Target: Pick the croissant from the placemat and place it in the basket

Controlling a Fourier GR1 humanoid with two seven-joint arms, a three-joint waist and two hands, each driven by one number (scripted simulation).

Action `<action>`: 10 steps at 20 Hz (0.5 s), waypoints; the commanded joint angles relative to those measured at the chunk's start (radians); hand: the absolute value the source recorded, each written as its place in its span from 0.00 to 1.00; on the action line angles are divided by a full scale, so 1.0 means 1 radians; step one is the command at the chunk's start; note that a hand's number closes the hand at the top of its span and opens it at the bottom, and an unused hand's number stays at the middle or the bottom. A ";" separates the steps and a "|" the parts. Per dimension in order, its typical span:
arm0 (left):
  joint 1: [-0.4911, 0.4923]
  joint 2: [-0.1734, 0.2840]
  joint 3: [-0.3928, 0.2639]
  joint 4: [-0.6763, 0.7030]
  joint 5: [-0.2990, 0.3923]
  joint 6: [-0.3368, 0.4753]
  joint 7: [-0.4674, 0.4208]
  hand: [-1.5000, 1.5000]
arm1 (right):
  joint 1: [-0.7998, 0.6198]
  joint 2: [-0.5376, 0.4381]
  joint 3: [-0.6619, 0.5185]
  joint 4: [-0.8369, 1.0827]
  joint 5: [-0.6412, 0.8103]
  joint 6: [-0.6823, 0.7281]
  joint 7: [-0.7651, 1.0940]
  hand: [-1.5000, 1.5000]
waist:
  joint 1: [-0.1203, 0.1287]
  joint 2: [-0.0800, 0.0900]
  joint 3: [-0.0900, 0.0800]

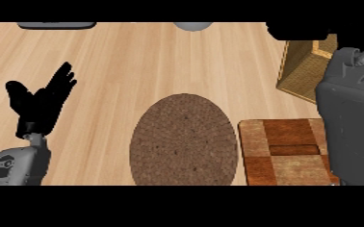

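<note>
One hand (41,98) rests spread, fingers up, at the left, while the right arm (343,120) reaches up over the basket (302,72) (its hand is hidden, grasp unclear), and no croissant shows on the oval placemat (183,139).

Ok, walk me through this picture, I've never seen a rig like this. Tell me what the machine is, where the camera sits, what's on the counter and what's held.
This is a humanoid robot with grey forearms and black hands. The one picture looks steeply down from its head at a pale wooden counter. The left hand rests open at the left, fingers up, holding nothing. The right grey forearm runs up the right edge, and the right hand is above a tan woven basket. In the middle lies a round brown woven placemat, with a checkered wooden board to its right. No croissant shows; whether the right hand hides one cannot be told.
</note>
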 commanded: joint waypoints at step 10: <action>0.009 -0.049 -0.023 0.007 -0.045 0.026 -0.031 0.50 | 0.185 -0.075 -0.197 0.198 -0.155 -0.210 -0.375 1.00 | 0.002 0.002 0.000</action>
